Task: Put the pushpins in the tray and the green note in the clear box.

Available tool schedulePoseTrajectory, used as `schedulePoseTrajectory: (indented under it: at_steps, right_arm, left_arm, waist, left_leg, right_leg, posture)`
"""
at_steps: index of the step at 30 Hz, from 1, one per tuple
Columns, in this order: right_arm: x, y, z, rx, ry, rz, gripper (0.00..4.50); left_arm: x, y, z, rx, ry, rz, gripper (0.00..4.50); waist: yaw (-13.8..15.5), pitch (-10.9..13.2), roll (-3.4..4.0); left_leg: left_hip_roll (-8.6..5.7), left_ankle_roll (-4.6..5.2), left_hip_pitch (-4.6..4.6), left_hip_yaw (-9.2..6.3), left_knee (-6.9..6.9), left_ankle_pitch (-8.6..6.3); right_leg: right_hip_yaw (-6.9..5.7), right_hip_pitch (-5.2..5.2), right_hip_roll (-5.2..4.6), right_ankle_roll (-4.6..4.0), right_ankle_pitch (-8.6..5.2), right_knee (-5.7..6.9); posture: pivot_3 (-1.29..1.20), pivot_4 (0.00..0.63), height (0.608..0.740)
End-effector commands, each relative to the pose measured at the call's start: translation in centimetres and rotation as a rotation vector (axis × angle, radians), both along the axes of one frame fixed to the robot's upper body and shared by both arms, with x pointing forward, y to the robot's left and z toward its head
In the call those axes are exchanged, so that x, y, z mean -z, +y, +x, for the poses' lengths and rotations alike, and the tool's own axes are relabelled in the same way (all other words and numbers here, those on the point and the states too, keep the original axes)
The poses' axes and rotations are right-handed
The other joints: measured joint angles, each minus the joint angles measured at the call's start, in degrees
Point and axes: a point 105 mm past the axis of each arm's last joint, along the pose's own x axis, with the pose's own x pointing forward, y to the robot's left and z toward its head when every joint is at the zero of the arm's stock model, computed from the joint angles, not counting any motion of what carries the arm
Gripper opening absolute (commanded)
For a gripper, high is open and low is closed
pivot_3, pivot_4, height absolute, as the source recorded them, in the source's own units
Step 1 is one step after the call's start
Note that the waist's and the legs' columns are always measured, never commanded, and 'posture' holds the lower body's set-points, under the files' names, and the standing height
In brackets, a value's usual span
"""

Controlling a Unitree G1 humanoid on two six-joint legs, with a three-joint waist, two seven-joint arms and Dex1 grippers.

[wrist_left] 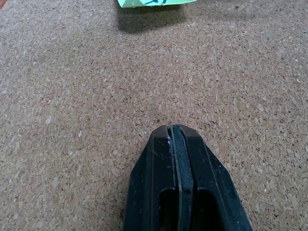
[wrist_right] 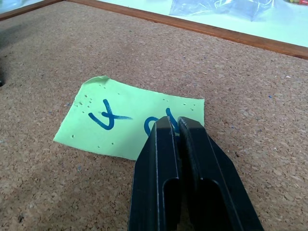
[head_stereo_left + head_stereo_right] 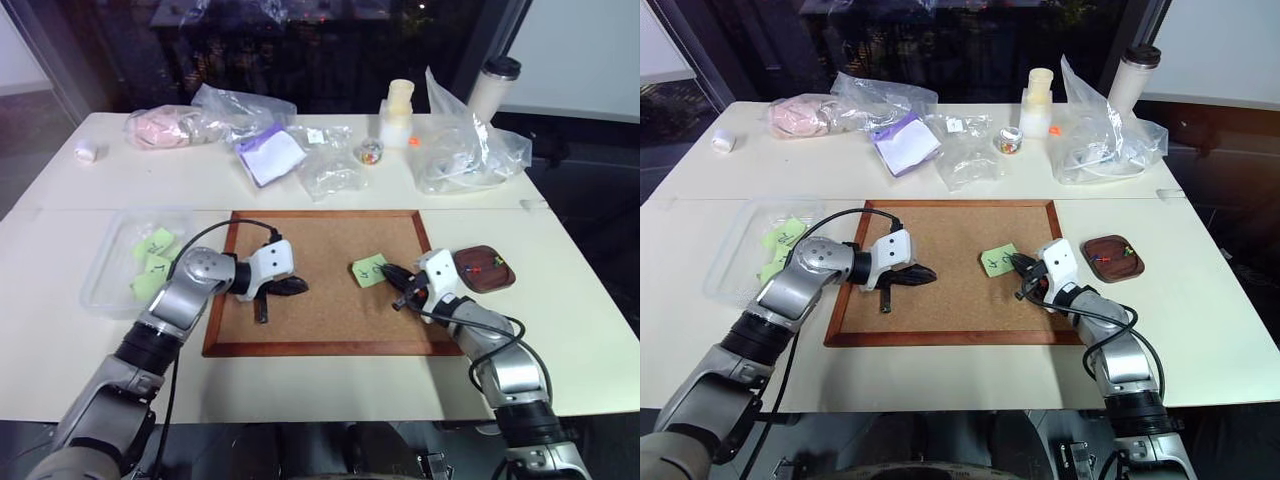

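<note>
the shallow clear plastic box [image 3: 112, 285] lies left of the wood-framed cork board [image 3: 320, 330]. on the board's left part rests the left gripper [image 3: 290, 288], jaws together, empty. toward its right edge the right gripper [image 2: 177, 124] is shut at the edge of the light-green square note [image 2: 120, 122], nearer that arm.

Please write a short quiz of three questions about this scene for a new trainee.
1. True or false: the right claw is shut at the edge of the green note.
2. Where do the pushpins lie? A) in the tray B) in the clear box
3. Fill in: the left claw is shut over the ____ board.
Key: 1 true; 2 A; 3 cork.
</note>
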Motion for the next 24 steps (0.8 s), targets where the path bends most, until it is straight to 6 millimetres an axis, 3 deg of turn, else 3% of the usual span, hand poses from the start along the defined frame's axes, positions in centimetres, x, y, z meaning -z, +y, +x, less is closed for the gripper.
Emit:
schedulePoseTrajectory:
  at_steps: [1,5,13,18,21,23,24]
  right_arm:
    - [-4.3,-1.4,0.2,0.051,-0.134,0.025,0.07]
    - [-7.0,-1.5,-0.6,0.046,-0.190,0.040,0.07]
    - [-7.7,-1.2,-1.0,0.037,-0.188,0.034,0.07]
    - [-7.7,-1.2,-0.8,0.040,-0.185,0.037,0.07]
    - [-8.1,-1.5,-0.4,0.055,-0.190,0.043,0.07]
    - [-8.3,-1.7,-0.1,0.065,-0.194,0.047,0.07]
    - [-8.5,-1.8,0.0,0.072,-0.196,0.047,0.02]
  left_arm:
    - [4.0,1.1,-1.4,-0.013,0.136,0.101,0.00]
    - [3.9,1.2,-1.4,-0.015,0.133,0.098,0.00]
    - [3.1,0.5,-1.0,-0.006,0.114,0.068,0.00]
    - [-2.4,0.1,1.1,-0.049,0.090,-0.121,0.00]
    - [-8.3,1.2,3.6,-0.087,0.024,-0.263,0.00]
    - [-10.8,1.6,4.8,-0.108,0.001,-0.336,0.00]
    - [-12.2,1.5,5.7,-0.137,0.000,-0.391,0.33]
  waist:
    - [0.1,0.1,0.14]
    - [0.0,0.2,0.29]
    - [0.1,0.2,0.30]
    - [0.1,0.3,0.31]
    - [0.1,1.0,0.16]
    - [0.1,1.0,0.13]
    - [0.1,1.0,0.15]
  left_leg:
    - [0.00,0.00,-0.02,0.00,0.00,0.00]
    - [-0.01,0.00,-0.09,-0.01,0.00,0.00]
    - [0.00,0.00,-0.10,-0.04,0.00,0.00]
    - [-0.02,0.00,-0.21,-0.06,0.00,0.00]
    - [-0.03,0.00,-0.46,-0.08,0.05,0.01]
    - [-0.03,-0.03,-0.88,-0.16,0.13,0.03]
    - [-0.03,-0.07,-1.15,-0.18,0.15,0.06]
  right_leg:
    - [0.00,-0.01,-0.01,0.01,0.01,0.00]
    - [0.00,-0.07,-0.01,0.06,0.03,-0.01]
    - [-0.03,-0.06,0.02,0.05,0.02,-0.04]
    - [-0.06,-0.15,0.02,0.05,0.03,-0.04]
    - [-0.07,-0.43,0.05,0.08,0.04,0.03]
    - [-0.12,-0.82,0.09,0.10,0.06,0.15]
    - [-0.13,-1.10,0.10,0.11,0.06,0.17]
  posture:
    - [0.00,0.150,0.734]
    - [0.00,0.150,0.734]
    - [0.00,0.150,0.734]
    - [0.00,0.150,0.734]
    - [0.00,0.150,0.734]
    - [0.00,0.150,0.734]
    - [0.00,0.150,0.734]
